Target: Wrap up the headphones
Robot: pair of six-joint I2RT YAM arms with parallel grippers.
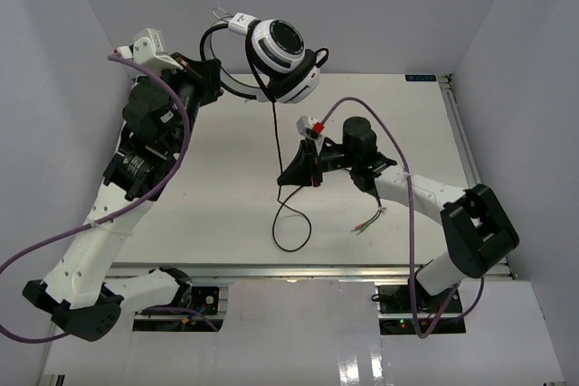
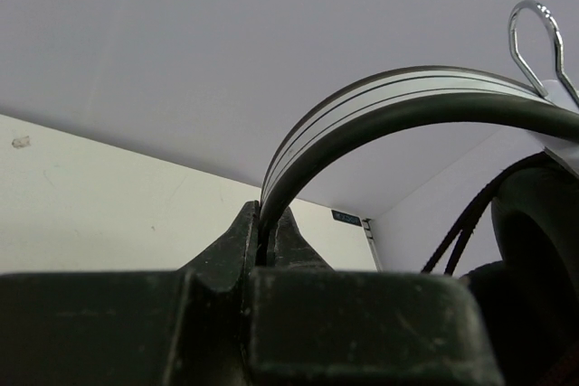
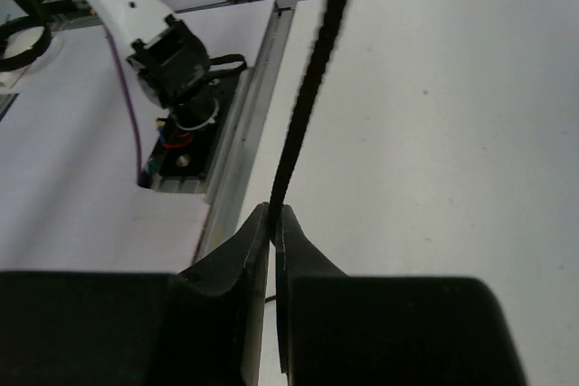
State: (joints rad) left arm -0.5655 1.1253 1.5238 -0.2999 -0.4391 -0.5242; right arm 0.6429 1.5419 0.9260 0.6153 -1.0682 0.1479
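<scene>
The white-and-black headphones hang in the air at the back of the table. My left gripper is shut on their thin black headband; an earcup shows at the right of the left wrist view. The black cord drops from the earcups. My right gripper is shut on the cord above the table. Below it the cord loops on the table.
The white table has a metal rail along its right edge and front edge. White walls close in at the back and both sides. Purple cables trail from both arms.
</scene>
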